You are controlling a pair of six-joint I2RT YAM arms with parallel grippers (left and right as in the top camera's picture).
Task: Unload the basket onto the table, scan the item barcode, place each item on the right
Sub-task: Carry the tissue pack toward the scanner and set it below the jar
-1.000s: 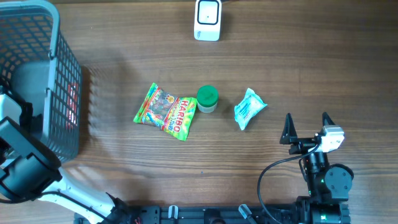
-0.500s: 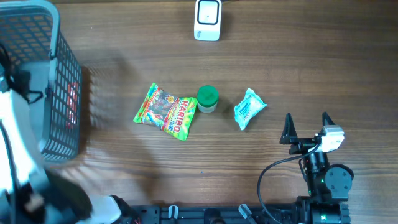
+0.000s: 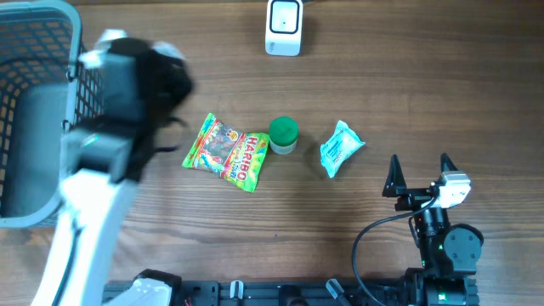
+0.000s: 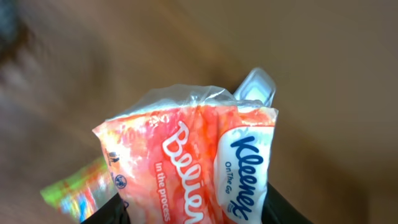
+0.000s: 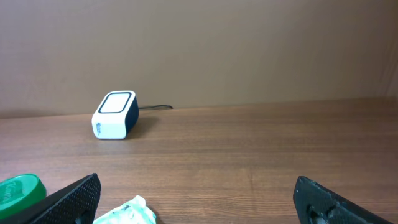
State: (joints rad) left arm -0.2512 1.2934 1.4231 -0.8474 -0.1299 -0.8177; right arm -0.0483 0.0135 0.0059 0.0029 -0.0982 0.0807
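Overhead, beside the grey basket [image 3: 34,17], the left gripper [image 3: 138,72] was a blur; its wrist view showed the jaws closed partway on an orange Kleenex pack [image 4: 199,155]. Rightward lay a Haribo bag [image 3: 226,152], the scanner [image 3: 283,26] at the far edge, and the right gripper [image 3: 419,170], spread wide and empty.

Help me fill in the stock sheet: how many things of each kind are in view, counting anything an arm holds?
Soft packets: 3 (Haribo bag, blue-white packet, Kleenex pack in the left gripper)
Green-lidded jar: 1
Scanner: 1
Basket: 1
Total: 6
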